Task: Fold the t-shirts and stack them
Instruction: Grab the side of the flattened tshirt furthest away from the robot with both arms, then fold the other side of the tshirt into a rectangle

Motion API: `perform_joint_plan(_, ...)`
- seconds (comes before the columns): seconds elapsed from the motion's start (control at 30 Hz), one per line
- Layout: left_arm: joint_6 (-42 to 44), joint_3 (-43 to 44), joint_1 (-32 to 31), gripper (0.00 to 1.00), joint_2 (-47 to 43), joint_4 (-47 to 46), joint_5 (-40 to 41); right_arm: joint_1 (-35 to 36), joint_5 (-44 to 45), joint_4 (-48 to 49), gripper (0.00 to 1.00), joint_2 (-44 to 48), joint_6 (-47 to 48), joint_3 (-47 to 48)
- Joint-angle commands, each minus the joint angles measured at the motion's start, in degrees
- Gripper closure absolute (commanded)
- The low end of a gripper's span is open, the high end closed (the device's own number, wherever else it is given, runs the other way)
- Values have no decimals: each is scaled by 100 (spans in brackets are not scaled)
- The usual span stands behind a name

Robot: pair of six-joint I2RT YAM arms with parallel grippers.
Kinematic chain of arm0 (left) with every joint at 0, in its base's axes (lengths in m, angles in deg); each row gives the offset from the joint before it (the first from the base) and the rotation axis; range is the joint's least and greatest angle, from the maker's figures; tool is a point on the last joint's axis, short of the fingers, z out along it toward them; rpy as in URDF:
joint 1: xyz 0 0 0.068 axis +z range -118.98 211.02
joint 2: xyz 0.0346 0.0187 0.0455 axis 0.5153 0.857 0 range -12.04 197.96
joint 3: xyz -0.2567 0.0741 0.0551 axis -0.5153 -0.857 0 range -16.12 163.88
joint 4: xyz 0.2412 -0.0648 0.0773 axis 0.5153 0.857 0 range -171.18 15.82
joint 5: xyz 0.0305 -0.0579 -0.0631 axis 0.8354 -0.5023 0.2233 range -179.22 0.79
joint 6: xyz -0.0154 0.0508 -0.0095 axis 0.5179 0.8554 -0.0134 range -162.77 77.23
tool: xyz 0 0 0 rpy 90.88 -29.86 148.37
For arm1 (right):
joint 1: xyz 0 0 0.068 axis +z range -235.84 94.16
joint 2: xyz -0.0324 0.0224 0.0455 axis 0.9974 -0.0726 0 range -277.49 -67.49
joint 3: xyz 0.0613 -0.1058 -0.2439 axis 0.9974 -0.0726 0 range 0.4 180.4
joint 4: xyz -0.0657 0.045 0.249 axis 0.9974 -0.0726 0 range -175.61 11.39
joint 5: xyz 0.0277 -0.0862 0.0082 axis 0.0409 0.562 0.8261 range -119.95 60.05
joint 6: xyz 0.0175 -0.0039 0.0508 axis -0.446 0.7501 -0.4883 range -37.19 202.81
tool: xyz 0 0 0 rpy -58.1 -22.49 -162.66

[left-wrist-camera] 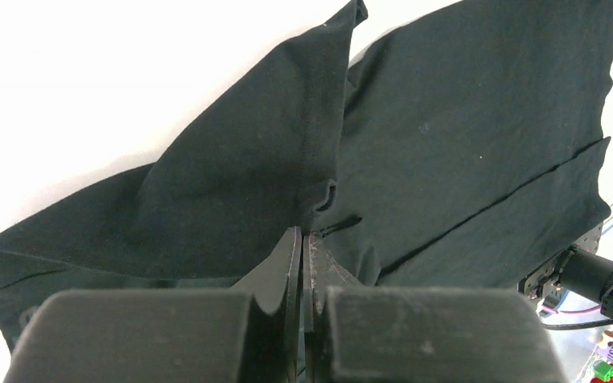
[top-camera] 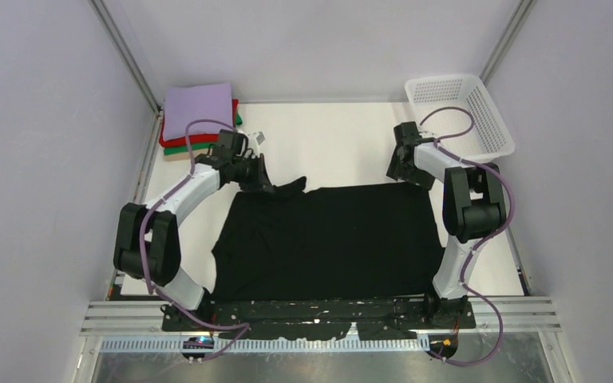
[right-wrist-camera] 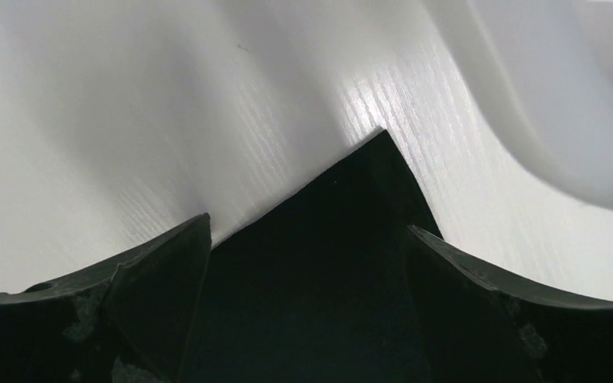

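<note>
A black t-shirt (top-camera: 327,239) lies spread on the white table, its near edge hanging over the arms' base rail. My left gripper (top-camera: 265,182) is shut on the shirt's far left corner, pinching a fold of black cloth (left-wrist-camera: 287,167) between its fingertips. My right gripper (top-camera: 409,171) is open at the shirt's far right corner; that corner (right-wrist-camera: 367,183) lies between its two spread fingers. A stack of folded t-shirts (top-camera: 199,112), lavender on top of red, green and tan, sits at the far left.
A white plastic mesh basket (top-camera: 459,112) stands at the far right corner. White walls close in the table on the left, right and back. The stack lies just behind my left arm.
</note>
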Motion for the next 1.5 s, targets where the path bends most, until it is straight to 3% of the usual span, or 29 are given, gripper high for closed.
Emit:
perform_joint_plan(0.0,-90,-155,-14,100,-441,-224,-143,36,175,-188,6,-117,-176,299)
perform_joint_plan(0.17,-104,-215,-15,100,-733,-133,-50,30,207,-179,26,-69,-139,135)
perform_joint_plan(0.53,7,-300,-14,100,-1231,83,25,-42,569,-243,60,155,-254,-94)
perform_joint_plan(0.7,40,-378,-16,100,-1372,132,71,-60,540,-180,70,154,-255,-97)
perform_joint_plan(0.77,31,-378,-15,100,-1408,168,99,-61,491,-126,80,182,-225,-103)
perform_joint_plan(0.8,41,-385,-14,100,-1446,189,94,-65,471,-86,90,200,-209,-103)
perform_joint_plan(0.83,34,-406,-14,100,-1492,202,94,-67,434,-67,92,251,-166,-112)
perform_joint_plan(1.47,-557,-1699,-76,100,-3566,425,280,318,73,57,95,2603,306,-1843)
